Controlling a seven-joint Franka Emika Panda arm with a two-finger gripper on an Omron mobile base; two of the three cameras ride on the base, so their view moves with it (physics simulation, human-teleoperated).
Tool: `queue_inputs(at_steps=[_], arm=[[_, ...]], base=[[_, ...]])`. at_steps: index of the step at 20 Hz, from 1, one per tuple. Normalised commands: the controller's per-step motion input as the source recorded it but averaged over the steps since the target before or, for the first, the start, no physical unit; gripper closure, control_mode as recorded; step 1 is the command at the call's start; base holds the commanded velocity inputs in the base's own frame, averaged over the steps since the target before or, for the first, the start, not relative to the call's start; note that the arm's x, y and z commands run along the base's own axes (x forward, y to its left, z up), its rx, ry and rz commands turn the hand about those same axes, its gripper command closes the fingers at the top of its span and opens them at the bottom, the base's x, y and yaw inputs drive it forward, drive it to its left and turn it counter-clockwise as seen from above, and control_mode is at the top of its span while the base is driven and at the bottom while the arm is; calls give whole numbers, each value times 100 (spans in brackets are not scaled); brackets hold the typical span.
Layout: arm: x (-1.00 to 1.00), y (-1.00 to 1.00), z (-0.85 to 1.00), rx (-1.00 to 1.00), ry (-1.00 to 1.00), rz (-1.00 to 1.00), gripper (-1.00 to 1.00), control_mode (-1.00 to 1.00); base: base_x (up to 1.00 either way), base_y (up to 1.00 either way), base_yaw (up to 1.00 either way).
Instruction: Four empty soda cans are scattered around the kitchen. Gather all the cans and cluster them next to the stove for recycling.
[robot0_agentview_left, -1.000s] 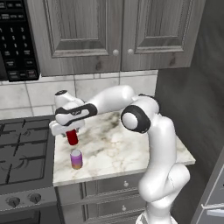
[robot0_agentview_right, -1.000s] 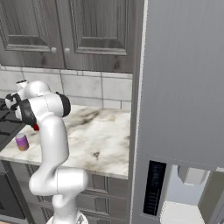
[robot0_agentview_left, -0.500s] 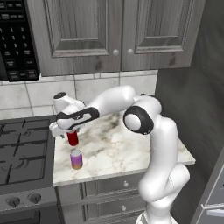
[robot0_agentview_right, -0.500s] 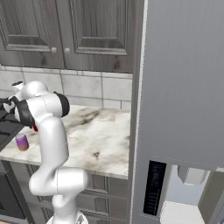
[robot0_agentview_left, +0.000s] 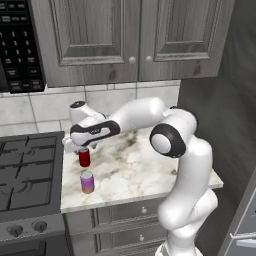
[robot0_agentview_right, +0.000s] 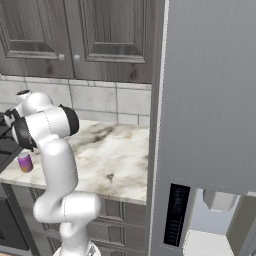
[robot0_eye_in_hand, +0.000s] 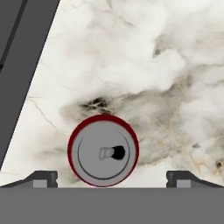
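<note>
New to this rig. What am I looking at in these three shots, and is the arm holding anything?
It is a rendered kitchen with a white robot arm on a drivable base. Two pictures come from cameras on that base, behind the arm to its left and right. The third looks straight down from the hand. On the marble counter, beside the black gas stove, stand a red soda can and a purple soda can with an orange band, both upright. The gripper hangs directly over the red can, its silver top showing between the two dark fingertips. The jaws are wide open, clear of the can, so nothing is held.
</note>
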Motion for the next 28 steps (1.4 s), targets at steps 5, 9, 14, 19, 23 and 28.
queue_inputs(at_steps=[5,9,14,19,23,28], arm=[[-4,-20,22,2,-5,0,-100,-100],[-31,-5,15,0,-9,0,-100,-100],[-37,-7,23,1,-7,0,-100,-100],[-36,-14,28,3,-2,0,-100,-100],[-41,-12,19,6,0,0,-100,-100],[-42,-7,3,5,0,0,-100,-100]], base=[[0,0,0],[0,0,0],[0,0,0],[0,0,0],[0,0,0],[0,0,0]])
